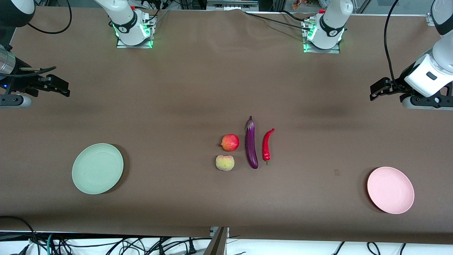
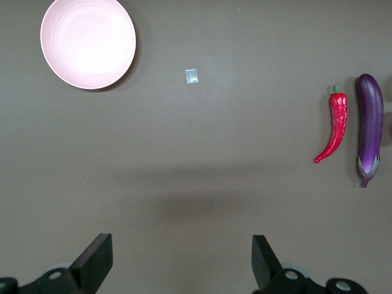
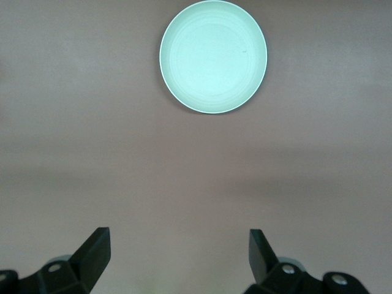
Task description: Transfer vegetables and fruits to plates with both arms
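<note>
The purple eggplant (image 1: 251, 143) lies mid-table, with the red chili pepper (image 1: 267, 145) beside it toward the left arm's end. The red pomegranate-like fruit (image 1: 230, 142) and the peach (image 1: 225, 163) lie beside the eggplant toward the right arm's end, the peach nearer the camera. The mint green plate (image 1: 97, 168) sits toward the right arm's end, the pink plate (image 1: 390, 190) toward the left arm's end. My left gripper (image 1: 376, 91) hangs open and empty above bare table; its wrist view shows the chili (image 2: 332, 130), eggplant (image 2: 370, 127) and pink plate (image 2: 88, 43). My right gripper (image 1: 61, 87) is open and empty, with the green plate (image 3: 213, 56) in its wrist view.
A brown cloth covers the table (image 1: 198, 88). A small pale scrap (image 1: 336, 172) lies on it near the pink plate; it also shows in the left wrist view (image 2: 192, 76). Cables hang along the table's near edge.
</note>
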### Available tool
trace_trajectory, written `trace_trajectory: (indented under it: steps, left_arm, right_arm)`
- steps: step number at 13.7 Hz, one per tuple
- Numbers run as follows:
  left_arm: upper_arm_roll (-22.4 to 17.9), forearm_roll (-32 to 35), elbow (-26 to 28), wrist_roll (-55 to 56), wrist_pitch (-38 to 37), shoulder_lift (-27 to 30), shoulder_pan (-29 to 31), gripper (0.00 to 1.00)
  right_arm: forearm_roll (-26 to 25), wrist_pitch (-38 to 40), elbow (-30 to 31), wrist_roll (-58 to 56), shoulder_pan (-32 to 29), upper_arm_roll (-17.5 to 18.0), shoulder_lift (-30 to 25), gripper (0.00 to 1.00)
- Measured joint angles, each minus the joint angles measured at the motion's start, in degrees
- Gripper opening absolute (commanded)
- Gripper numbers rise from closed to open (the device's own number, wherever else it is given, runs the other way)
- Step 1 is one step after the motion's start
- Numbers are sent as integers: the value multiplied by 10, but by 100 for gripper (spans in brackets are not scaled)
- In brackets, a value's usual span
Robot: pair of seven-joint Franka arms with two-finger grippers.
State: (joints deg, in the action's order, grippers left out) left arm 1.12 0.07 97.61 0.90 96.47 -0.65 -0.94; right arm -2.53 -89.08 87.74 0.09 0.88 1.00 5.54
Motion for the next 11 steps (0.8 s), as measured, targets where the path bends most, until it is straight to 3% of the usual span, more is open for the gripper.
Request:
trace_trajectory:
  steps: [6, 11]
  left_arm:
    - [1, 0, 0, 0, -2, -4, 0, 100]
    - [15, -12, 0, 6, -8, -87, -18, 100]
  right_arm:
    - [2, -28, 0, -1, 0, 3, 17, 100]
    - [4, -34, 0, -1, 1, 9, 23, 100]
